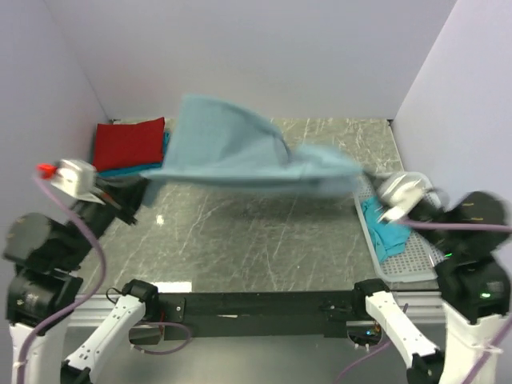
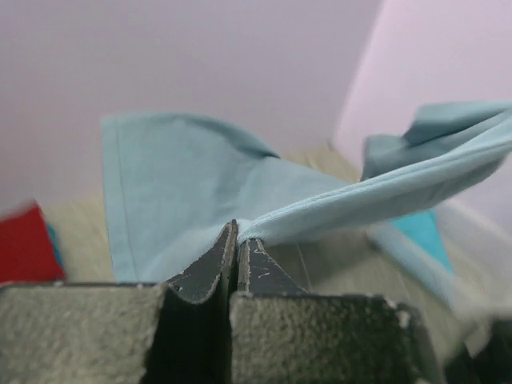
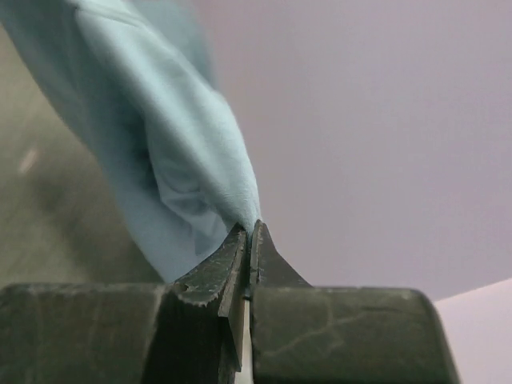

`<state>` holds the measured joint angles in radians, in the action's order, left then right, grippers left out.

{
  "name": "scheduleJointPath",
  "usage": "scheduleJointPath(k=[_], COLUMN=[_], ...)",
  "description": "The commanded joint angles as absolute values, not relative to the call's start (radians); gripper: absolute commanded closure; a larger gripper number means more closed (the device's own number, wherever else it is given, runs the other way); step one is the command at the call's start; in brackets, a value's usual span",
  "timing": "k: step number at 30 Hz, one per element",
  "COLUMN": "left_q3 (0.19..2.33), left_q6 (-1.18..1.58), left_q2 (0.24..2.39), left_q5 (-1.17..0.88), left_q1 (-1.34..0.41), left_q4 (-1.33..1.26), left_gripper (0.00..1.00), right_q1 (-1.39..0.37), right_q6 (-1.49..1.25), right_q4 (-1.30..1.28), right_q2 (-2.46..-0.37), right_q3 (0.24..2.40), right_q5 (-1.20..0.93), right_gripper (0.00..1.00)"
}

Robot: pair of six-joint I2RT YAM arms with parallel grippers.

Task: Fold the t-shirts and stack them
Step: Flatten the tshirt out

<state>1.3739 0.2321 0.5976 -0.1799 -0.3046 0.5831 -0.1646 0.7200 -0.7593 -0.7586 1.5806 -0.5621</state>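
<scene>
A slate-blue t-shirt (image 1: 232,148) hangs stretched in the air above the table, blurred by motion. My left gripper (image 1: 144,186) is shut on its left corner, and the wrist view shows the cloth (image 2: 184,184) pinched at the fingertips of that gripper (image 2: 238,232). My right gripper (image 1: 364,182) is shut on the right end, where the fabric (image 3: 160,144) runs into its closed tips (image 3: 250,230). A folded red t-shirt (image 1: 130,142) lies at the back left on a folded teal t-shirt (image 1: 132,170). Another teal t-shirt (image 1: 386,228) lies crumpled in the basket.
A white perforated basket (image 1: 416,260) stands at the table's right edge, under my right arm. Lilac walls close in the left, back and right sides. The dark marbled tabletop (image 1: 256,240) spreads below the hanging shirt.
</scene>
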Motion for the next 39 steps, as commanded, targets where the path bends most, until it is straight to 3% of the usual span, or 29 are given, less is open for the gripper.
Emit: scheduleJointPath(k=[1,4,9,13,18,21,23,26,27,29,30,33,35,39], left_q3=[1.183,1.077,1.008,0.985,0.902,0.952,1.093,1.38,1.564,1.749,1.911,2.037,1.976,1.61], left_q6=[0.267,0.351,0.481,0.551,0.604,0.554,0.505,0.468,0.46,0.443,0.44,0.431,0.417,0.385], left_q2=[0.545,0.448,0.342,0.354,0.552,0.78,0.962,1.174,1.219,1.323,1.345,1.336,1.222,0.971], left_q5=[-0.388,-0.498,-0.581,-0.435,-0.243,-0.151,-0.118,-0.144,-0.176,-0.193,-0.227,-0.264,-0.279,-0.307], left_q1=[-0.299,-0.299,-0.299,-0.299,-0.299,-0.299,-0.288,-0.247,-0.232,-0.23,-0.23,-0.23,-0.23,-0.23], left_q4=[0.681,0.699,0.749,0.753,0.536,0.385,0.332,0.317,0.327,0.366,0.383,0.385,0.356,0.296], left_gripper=[1.0,1.0,1.0,1.0,1.0,1.0,1.0,1.0,1.0,1.0,1.0,1.0,1.0,1.0], right_q1=[-0.152,-0.15,-0.152,-0.15,-0.153,-0.175,-0.207,-0.238,-0.242,-0.242,-0.244,-0.244,-0.242,-0.242], right_q6=[0.994,1.043,1.03,0.904,0.666,0.562,0.499,0.419,0.399,0.338,0.327,0.316,0.337,0.443], right_q4=[-1.121,-1.276,-1.398,-1.158,-0.803,-0.706,-0.683,-0.69,-0.696,-0.7,-0.698,-0.651,-0.563,-0.557], right_q2=[-0.698,-0.569,-0.476,-0.512,-0.838,-1.111,-1.3,-1.489,-1.527,-1.597,-1.603,-1.517,-1.352,-1.09], right_q3=[1.25,1.096,1.078,1.065,1.106,1.299,1.516,1.867,2.048,2.207,2.315,2.326,2.161,1.843], right_q5=[-0.588,-0.54,-0.529,-0.509,-0.495,-0.485,-0.463,-0.454,-0.465,-0.477,-0.485,-0.492,-0.494,-0.526], right_gripper=[1.0,1.0,1.0,1.0,1.0,1.0,1.0,1.0,1.0,1.0,1.0,1.0,1.0,1.0])
